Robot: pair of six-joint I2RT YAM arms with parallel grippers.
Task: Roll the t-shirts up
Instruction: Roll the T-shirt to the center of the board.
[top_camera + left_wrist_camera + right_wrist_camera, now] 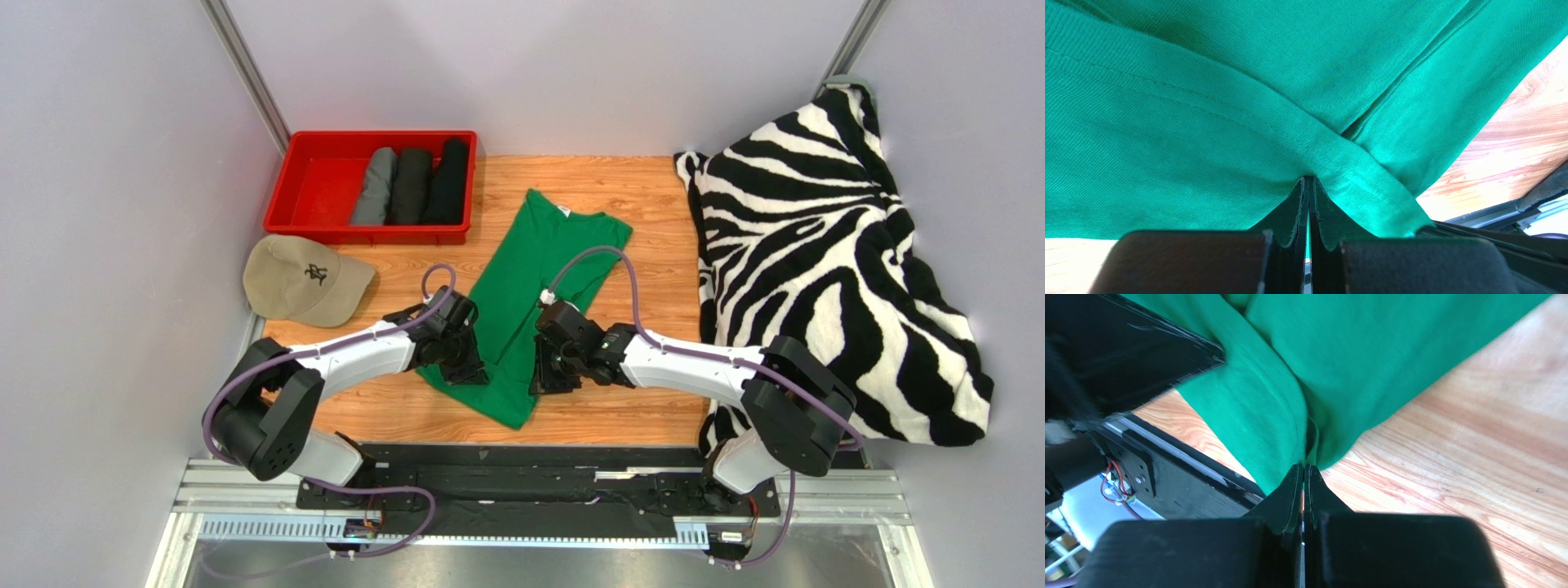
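Wooden table (pixel 613 184): green t-shirt (pixel 521 276) hem is pinched by left gripper (pixel 1309 180) and right gripper (pixel 1304 468); rolling toward the neck is judged next.

Left end effector (pixel 1308 180) and right end effector (pixel 1303 468) pinched shut (both angled inward).

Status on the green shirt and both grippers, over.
Left gripper shut on green t-shirt, near hem. Right gripper shut on same hem. Shirt laid out, unrolled. Beige cap and zebra blanket off to the sides.
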